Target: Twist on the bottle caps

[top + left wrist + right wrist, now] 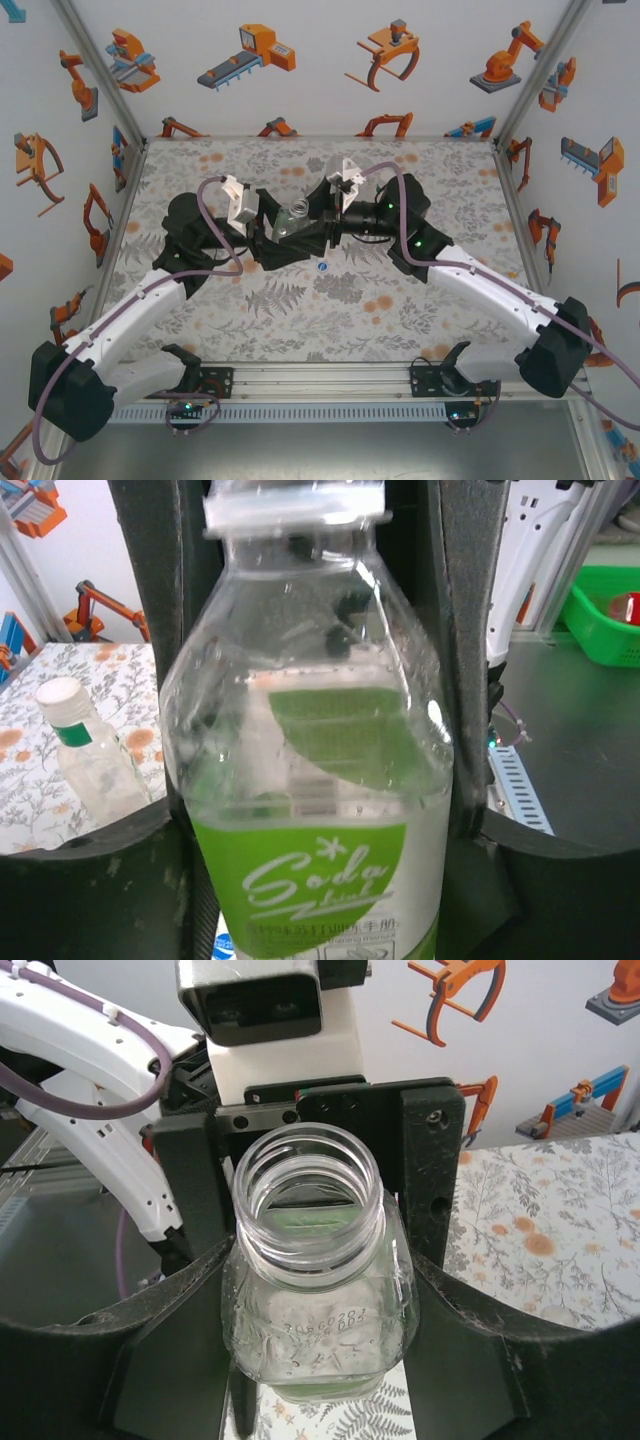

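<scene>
A clear plastic bottle with a green label (310, 780) is pinched by the left hand (300, 580) and the right hand (320, 1290) above the bench (300, 330), long axis upright, open mouth upward. A small round blue plastic cap (321, 267) is seen just nearer.

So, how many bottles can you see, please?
2: an uncapped bottle gripped by the left claw and right claw, and a white-capped bottle on the table. Another may be hidden.

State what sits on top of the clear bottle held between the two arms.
Nothing: the bottle has a bare, open threaded mouth, no cap. Down inside, clear walls and some green show; its base is covered by the jaws around it.
</scene>
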`<state>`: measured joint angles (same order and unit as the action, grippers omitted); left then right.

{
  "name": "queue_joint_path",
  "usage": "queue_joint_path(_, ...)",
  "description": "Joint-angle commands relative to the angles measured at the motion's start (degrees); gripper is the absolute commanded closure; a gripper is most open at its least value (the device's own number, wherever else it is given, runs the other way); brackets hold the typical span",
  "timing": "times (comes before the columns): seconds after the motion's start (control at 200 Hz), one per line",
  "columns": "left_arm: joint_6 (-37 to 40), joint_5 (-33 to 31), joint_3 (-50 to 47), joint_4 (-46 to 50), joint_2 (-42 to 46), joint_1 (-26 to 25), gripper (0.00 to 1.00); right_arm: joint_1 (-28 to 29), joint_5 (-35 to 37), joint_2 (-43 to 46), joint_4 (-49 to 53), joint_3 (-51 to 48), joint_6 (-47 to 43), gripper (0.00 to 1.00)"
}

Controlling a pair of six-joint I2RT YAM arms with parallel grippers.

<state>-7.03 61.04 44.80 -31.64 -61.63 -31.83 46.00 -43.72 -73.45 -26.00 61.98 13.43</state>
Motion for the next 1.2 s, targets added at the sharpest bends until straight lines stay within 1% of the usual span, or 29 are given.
queue_joint_path(0.0,0.93,0.38,1.87,-0.88,0.92,-0.38,0.46,0.41,1.38,1.91,1.11,-0.31,-1.47,0.72)
queue_joint_path(0.125,1.60,0.19,2.18,0.31,0.97,-0.36,0.51,0.36,4.80,4.08,4.41,-0.20,-3.21,0.44)
queue_joint_path(0.165,2.52,-0.48,2.52,2.11,1.32,-0.39,0.52,0.41,6.52,5.11,6.51,-0.11,-4.40,0.38)
queue_joint_path(0.215,4.63,-1.44,3.21,5.52,1.84,-0.36,0.55,0.41,8.93,6.64,9.41,0.09,-6.02,0.35)
queue_joint_path(0.315,7.78,-4.06,4.06,10.23,3.01,-0.34,0.60,0.32,14.49,9.97,14.13,-0.11,-8.03,0.34)
queue_joint_path(0.401,8.38,-5.46,4.56,12.09,3.12,-0.33,0.67,0.23,18.74,13.00,18.11,-0.51,-8.77,0.34)
queue_joint_path(0.521,7.12,-5.32,5.38,12.36,2.63,-0.19,0.81,0.23,27.03,17.84,24.01,-1.85,-9.27,0.34)
queue_joint_path(0.576,6.11,-4.94,5.43,11.59,2.56,-0.24,0.90,0.23,30.92,20.01,26.35,-2.87,-9.04,0.34)
queue_joint_path(0.626,5.41,-4.79,5.90,12.12,2.31,-0.23,0.95,0.17,34.23,21.88,28.32,-4.03,-8.71,0.34)
queue_joint_path(0.651,5.49,-4.74,6.44,13.23,2.11,-0.20,1.00,0.17,35.70,22.63,29.10,-4.52,-8.31,0.34)
queue_joint_path(0.731,7.15,-4.03,8.64,17.95,1.47,-0.19,1.00,0.19,40.66,24.45,32.42,-5.91,-7.02,0.34)
queue_joint_path(0.806,6.87,-3.03,8.60,17.33,0.86,-0.29,1.00,0.20,44.83,24.86,37.24,-6.08,-5.77,0.36)
queue_joint_path(0.916,6.59,-1.51,8.51,16.50,0.41,-0.42,1.00,0.23,48.05,24.27,42.40,-6.44,-2.26,0.38)
queue_joint_path(0.991,7.20,-1.45,8.70,17.40,1.15,-0.40,1.00,0.23,48.90,22.68,45.77,-6.60,0.57,0.43)
queue_joint_path(1.031,8.52,-1.47,9.19,19.27,1.82,-0.35,1.00,0.22,49.69,21.49,47.89,-6.47,2.50,0.45)
queue_joint_path(1.116,13.89,-1.36,10.43,26.68,3.45,-0.35,1.00,0.22,50.64,18.18,52.03,-6.08,6.20,0.45)
queue_joint_path(1.192,18.69,-2.30,9.52,30.63,5.50,-0.37,1.00,0.32,50.37,15.40,53.54,-6.70,9.18,0.46)
